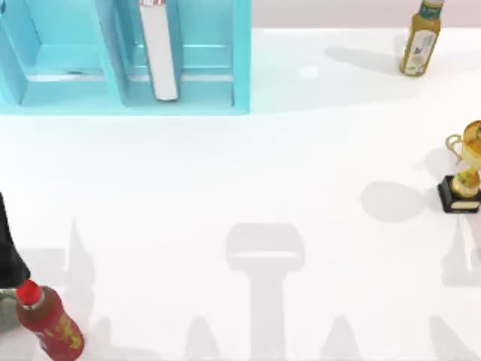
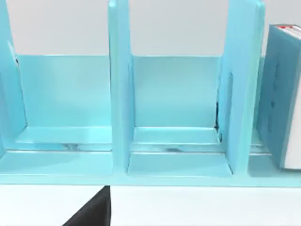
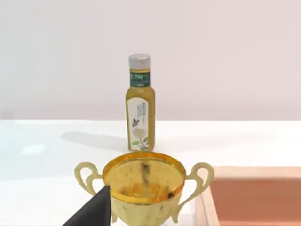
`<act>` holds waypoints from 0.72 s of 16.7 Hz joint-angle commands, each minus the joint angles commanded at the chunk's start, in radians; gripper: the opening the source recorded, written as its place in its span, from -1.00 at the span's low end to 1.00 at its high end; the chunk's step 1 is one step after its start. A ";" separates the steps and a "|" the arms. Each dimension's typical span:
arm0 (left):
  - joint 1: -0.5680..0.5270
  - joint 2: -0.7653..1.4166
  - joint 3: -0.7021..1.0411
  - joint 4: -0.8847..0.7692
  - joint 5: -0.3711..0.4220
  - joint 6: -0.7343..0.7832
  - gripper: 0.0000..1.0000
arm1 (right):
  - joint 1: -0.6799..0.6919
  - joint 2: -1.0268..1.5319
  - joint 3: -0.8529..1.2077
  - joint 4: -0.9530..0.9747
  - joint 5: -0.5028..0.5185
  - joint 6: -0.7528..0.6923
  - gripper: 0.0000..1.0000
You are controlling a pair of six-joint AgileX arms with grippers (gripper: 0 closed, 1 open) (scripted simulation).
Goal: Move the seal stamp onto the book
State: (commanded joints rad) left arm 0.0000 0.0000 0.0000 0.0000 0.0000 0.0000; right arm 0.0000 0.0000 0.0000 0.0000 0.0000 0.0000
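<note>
One book (image 1: 159, 53), one shelf (image 1: 240, 60), one trophy (image 1: 464, 169), red bottle (image 1: 49, 320), yellow bottle (image 1: 421, 41); left claw (image 2: 94, 212), right claw (image 3: 94, 212) unreadable.

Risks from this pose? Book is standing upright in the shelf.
1. The book stands on end between the shelf walls, so its narrow top edge is a poor landing spot; anything set there would likely tip off.
2. The trophy sits close in the right wrist view; a right arm move may knock it.
3. The red bottle stands beside the left arm and could be bumped.
</note>
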 joint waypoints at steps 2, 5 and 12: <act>0.000 0.000 0.000 0.000 0.000 0.000 1.00 | 0.000 0.000 0.000 0.000 0.000 0.000 1.00; -0.018 0.062 0.054 0.062 -0.030 -0.004 1.00 | 0.000 0.000 0.000 0.000 0.000 0.000 1.00; -0.146 0.578 0.356 0.535 -0.192 -0.024 1.00 | 0.000 0.000 0.000 0.000 0.000 0.000 1.00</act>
State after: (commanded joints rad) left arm -0.1461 0.5781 0.3557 0.5350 -0.1925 -0.0238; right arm 0.0000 0.0000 0.0000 0.0000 0.0000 0.0000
